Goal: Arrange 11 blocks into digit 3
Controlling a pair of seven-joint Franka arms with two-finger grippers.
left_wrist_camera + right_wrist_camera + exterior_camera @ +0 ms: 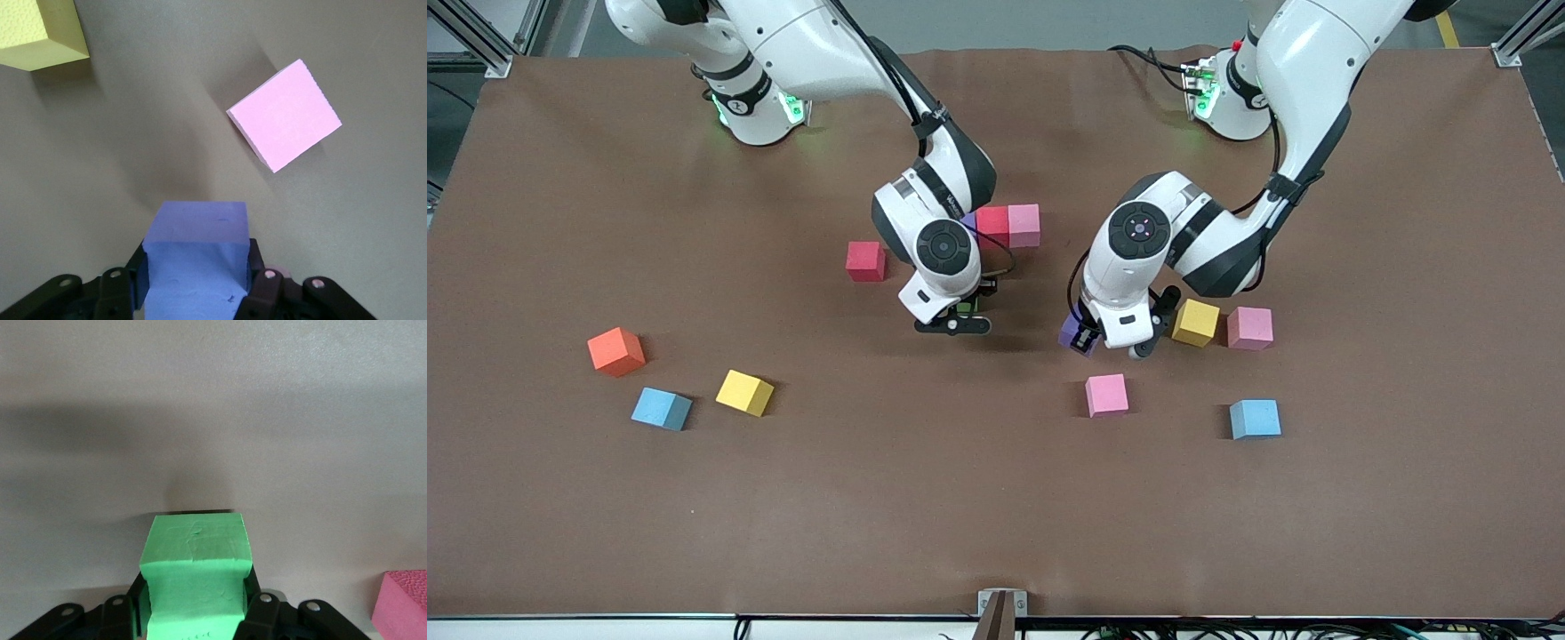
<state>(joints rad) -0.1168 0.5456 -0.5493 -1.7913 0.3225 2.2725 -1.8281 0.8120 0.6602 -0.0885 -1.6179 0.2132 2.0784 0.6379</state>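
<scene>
Purple cube (196, 257) in left pincer (196, 280) (right pincer (193, 603) w/ green cube (195, 577)).

the cubes, like the green cube (195, 577), look like matt, grainy foam; the table (960, 498) cover is matt brown.

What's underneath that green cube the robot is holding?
Only bare brown table shows under the green cube, clamped in the right gripper. The patch directly beneath the cube is partly hidden from view.
</scene>
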